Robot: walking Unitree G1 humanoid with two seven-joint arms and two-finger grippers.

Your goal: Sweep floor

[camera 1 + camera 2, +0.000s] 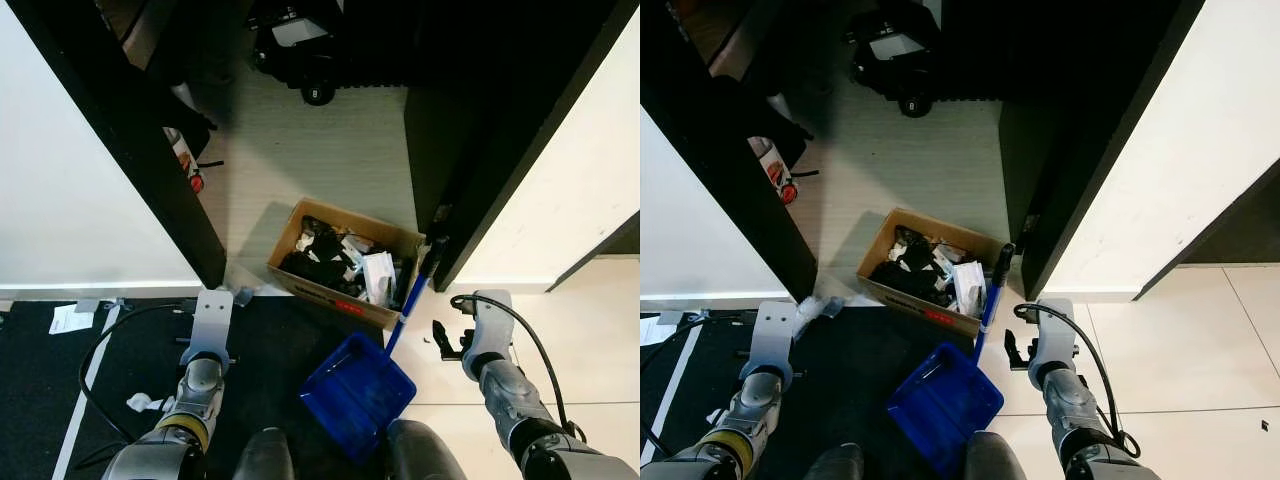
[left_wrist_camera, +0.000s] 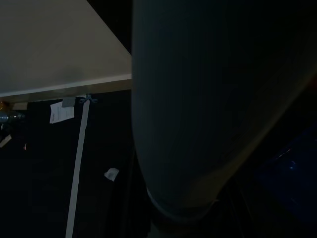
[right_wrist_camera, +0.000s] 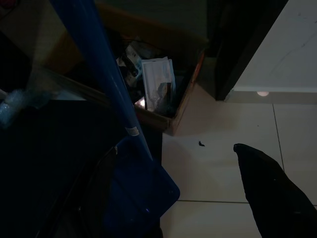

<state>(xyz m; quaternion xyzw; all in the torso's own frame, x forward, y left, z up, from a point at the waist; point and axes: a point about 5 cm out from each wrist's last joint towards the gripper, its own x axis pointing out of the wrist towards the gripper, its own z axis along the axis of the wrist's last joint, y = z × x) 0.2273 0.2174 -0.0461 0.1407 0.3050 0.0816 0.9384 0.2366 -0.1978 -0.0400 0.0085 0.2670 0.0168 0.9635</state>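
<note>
A blue dustpan [image 1: 357, 392] lies on the floor just ahead of my feet, at the edge of a dark mat [image 1: 270, 340]. Its long blue handle [image 1: 410, 300] leans up toward the black door frame [image 1: 500, 170]. A white paper scrap [image 1: 70, 318] and a crumpled scrap [image 1: 145, 403] lie on the mat at the left. A small dark crumb [image 3: 201, 144] sits on the pale tile. My left arm [image 1: 211, 318] hangs at the lower left and my right arm [image 1: 480, 330] at the lower right, beside the handle but apart from it. One black finger [image 3: 272, 198] of the right gripper shows, with nothing on it.
An open cardboard box [image 1: 320, 290] full of rubbish stands in the doorway behind the dustpan. A second black frame [image 1: 130, 130] edges the passage on the left. A black wheeled thing [image 1: 310, 60] sits far back. Pale tile [image 1: 590, 340] spreads to the right.
</note>
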